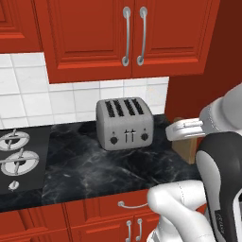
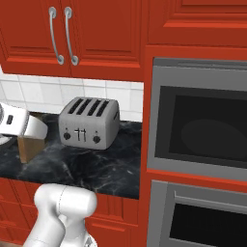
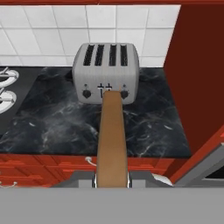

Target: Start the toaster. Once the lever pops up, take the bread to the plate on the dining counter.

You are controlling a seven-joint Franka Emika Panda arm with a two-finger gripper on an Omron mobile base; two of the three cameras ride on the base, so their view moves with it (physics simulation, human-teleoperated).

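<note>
The silver four-slot toaster (image 1: pixel 125 125) (image 2: pixel 89 123) (image 3: pixel 106 70) stands at the back of a black marble counter, its slots looking dark and empty. My gripper (image 3: pixel 112 179) (image 1: pixel 185 138) (image 2: pixel 29 137) is shut on the bread (image 3: pixel 112 135), a tan slice seen edge-on. It holds the bread (image 1: pixel 186 150) (image 2: pixel 28 148) in the air in front of the toaster, nearer the counter's front edge. The plate and the dining counter are out of view.
Stove burners (image 1: pixel 15 158) lie at the counter's left end. A tall red panel and a built-in wall oven (image 2: pixel 198 125) close off the right side. Red wall cabinets (image 1: pixel 127 33) hang above the toaster. Bare marble (image 1: pixel 94 165) stretches in front of the toaster.
</note>
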